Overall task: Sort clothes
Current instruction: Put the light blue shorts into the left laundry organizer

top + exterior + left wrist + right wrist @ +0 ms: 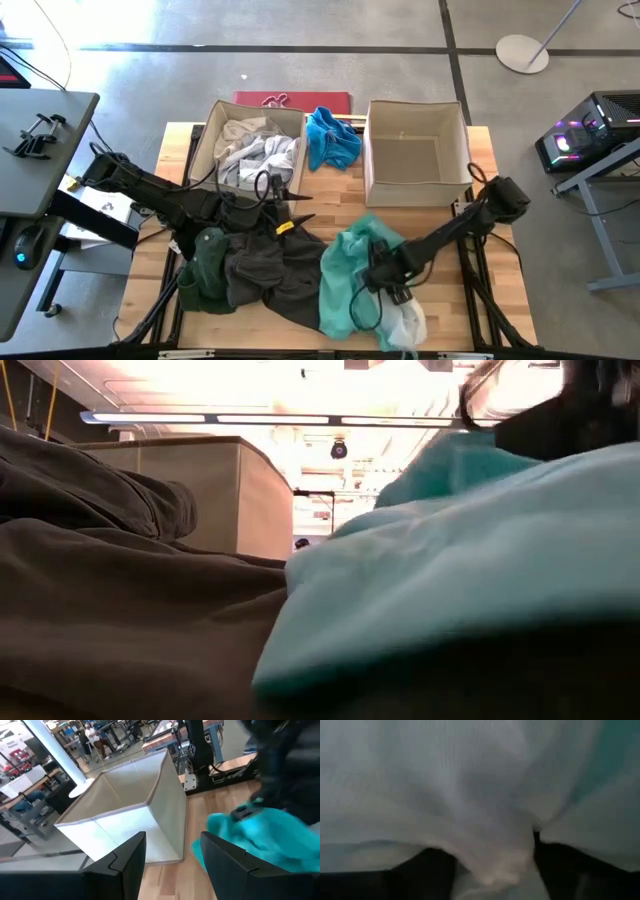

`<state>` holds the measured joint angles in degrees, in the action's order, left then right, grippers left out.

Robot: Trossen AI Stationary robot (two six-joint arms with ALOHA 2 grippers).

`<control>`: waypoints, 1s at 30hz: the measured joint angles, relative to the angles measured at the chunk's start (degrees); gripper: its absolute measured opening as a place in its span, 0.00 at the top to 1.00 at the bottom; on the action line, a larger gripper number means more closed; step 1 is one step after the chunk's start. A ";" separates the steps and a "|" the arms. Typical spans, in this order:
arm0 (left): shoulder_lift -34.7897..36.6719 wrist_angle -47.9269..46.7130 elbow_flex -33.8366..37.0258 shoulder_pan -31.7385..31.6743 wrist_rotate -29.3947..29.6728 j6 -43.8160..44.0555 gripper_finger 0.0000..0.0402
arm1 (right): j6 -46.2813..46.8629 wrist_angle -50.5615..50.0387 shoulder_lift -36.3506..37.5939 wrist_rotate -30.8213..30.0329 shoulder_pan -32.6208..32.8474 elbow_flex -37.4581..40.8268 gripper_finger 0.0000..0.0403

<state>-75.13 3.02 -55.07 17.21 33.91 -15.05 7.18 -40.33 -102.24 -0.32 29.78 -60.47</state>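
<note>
Down at the front edge of the slatted wooden table (180, 135), my right claw (375, 278) is buried in a soft, rumpled teal garment (350, 275). Pale knit fabric bunches between its fingers (427, 865), so it looks pinched onto cloth, with a small white piece (408, 325) just beside it. That teal one lies with its long axis running front to back.

My left claw (285, 212) hovers mid-table with its two fingers (127, 860) spread and holding nothing, pointing toward the right bin.

Next to the teal sits a big wrinkled charcoal garment (270, 270), spread mostly sideways, and a crumpled dark green one (208, 262) at its left end.

Two beige square fabric bins: the left bin (212, 128) holds a pile of white and pale grey clothes (258, 155), while the right bin (416, 110) shows only its mesh-looking floor. One bright blue scrunched garment (331, 138) lies between them.
</note>
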 joint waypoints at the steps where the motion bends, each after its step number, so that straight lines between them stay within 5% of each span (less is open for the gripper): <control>1: 0.00 -0.32 0.00 0.00 0.00 0.52 0.55 | 0.26 2.49 0.33 1.21 -0.45 2.04 0.49; 6: -0.76 1.71 0.00 0.32 0.11 0.29 0.55 | 4.22 7.95 3.68 2.59 -1.00 8.09 0.89; 8: -2.13 4.98 0.02 1.11 0.43 -2.35 0.55 | 6.24 7.99 6.46 0.98 -0.93 8.17 0.96; 15: -12.05 25.15 0.00 2.38 0.70 -10.56 0.55 | 8.22 9.00 20.69 -20.51 1.01 4.27 0.98; 22: -19.37 38.07 0.01 0.18 -2.30 -2.99 0.55 | 13.51 15.13 29.66 -39.55 6.71 7.62 0.98; 30: -20.90 39.61 0.01 -2.23 -18.82 4.24 0.53 | 13.42 39.64 28.28 -44.23 5.93 19.22 0.99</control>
<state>-96.03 42.63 -55.06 14.98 15.09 -10.81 20.59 -0.69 -73.95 -44.55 35.71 -41.25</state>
